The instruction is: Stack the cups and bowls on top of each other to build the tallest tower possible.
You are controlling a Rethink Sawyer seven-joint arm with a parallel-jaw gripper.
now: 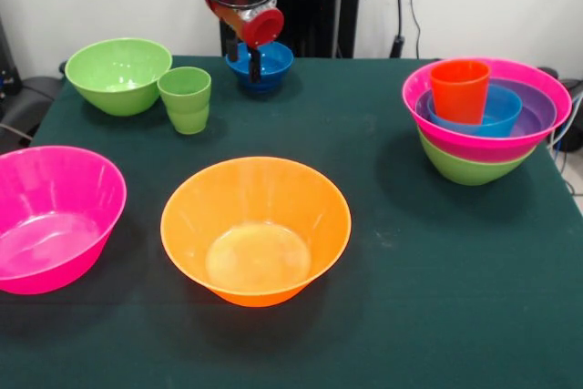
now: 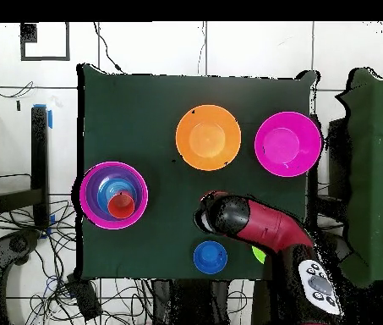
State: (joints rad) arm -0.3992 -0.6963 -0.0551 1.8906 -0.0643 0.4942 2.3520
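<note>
- Front view: my gripper [image 1: 256, 54] hangs nearer the table's middle than the small blue bowl [image 1: 260, 65]; dark finger tips reach down in front of it. The gripper is released, not clenched.
- Front view: the tower [image 1: 486, 116] sits on the right of the green table [image 1: 383, 252]: green bowl base, wide pink bowl, purple, blue, and the orange-red cup [image 1: 459, 90] upright on top.
- Front view: light green cup [image 1: 186, 99] upright, just beside the loose green bowl [image 1: 118, 75] at far left; touching or not, unclear.
- Front view: big orange bowl [image 1: 256, 230] near centre, open side up; loose pink bowl [image 1: 50, 219] at the left edge, partly cut off.
- Overhead view: arm [image 2: 262, 227] comes in from the bottom right, its head ending just above the small blue bowl [image 2: 210, 256] in the picture; fingers hidden.
- Overhead view: tower [image 2: 114, 195] on the left, well apart from the orange bowl [image 2: 208, 137] and pink bowl [image 2: 287, 143], which sit side by side, not touching.
- Overhead view: a sliver of green shows under the arm.
</note>
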